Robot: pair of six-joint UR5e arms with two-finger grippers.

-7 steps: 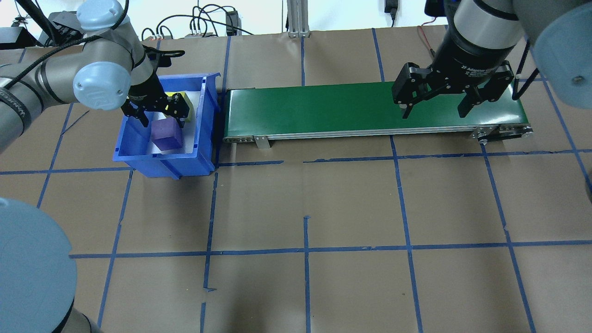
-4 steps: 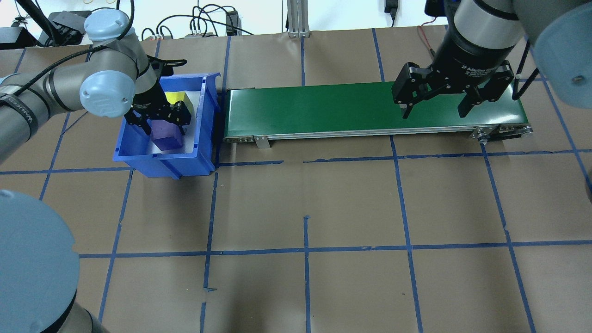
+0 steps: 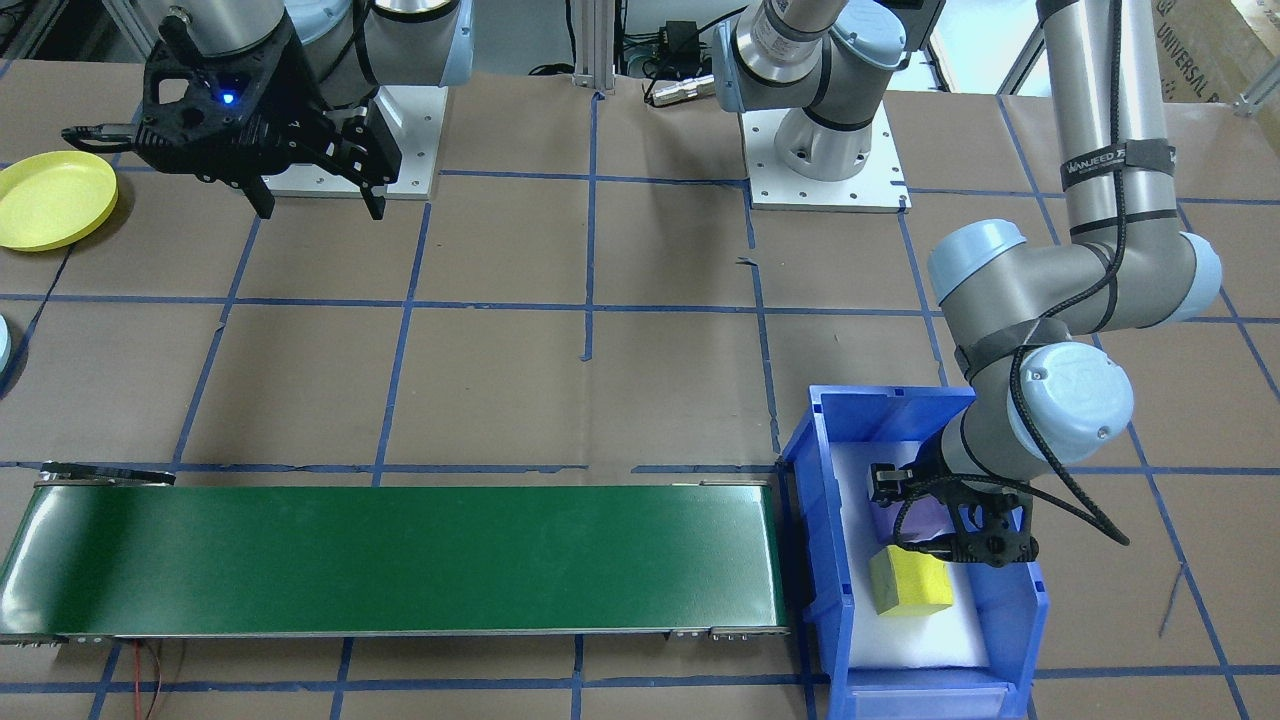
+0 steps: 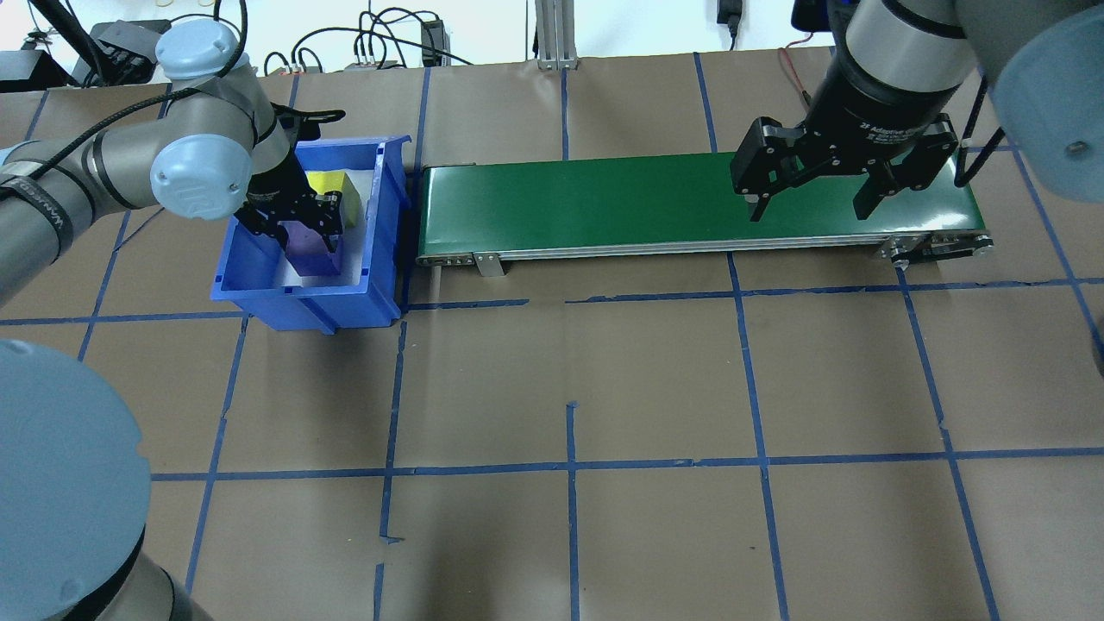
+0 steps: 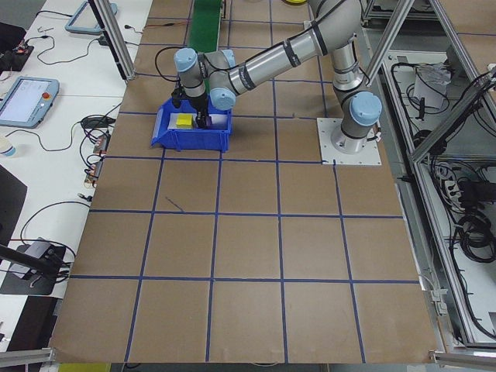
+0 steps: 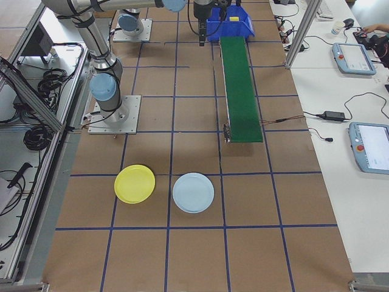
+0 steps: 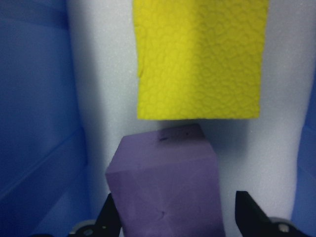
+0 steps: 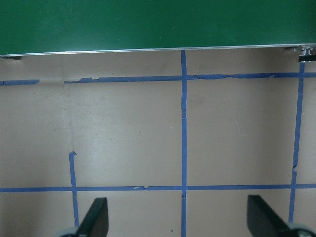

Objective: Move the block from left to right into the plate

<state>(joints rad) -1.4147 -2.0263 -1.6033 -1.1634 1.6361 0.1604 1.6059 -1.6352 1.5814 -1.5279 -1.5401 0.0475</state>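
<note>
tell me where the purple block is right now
The purple block sits in the blue bin at the overhead view's left, just in front of the yellow block, between the left gripper's closing fingers.

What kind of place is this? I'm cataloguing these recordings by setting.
Most likely a robotics lab or test cell, not a home or factory floor. A paper-covered table is gridded with blue tape, a short green conveyor sits on it, and teach pendants and loose cables lie on side benches.

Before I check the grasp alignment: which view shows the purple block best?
The left wrist-mounted view: the purple block fills it, between the left gripper's closing fingers. In the overhead and front-facing views the gripper partly hides it; the side views show it too small.
</note>
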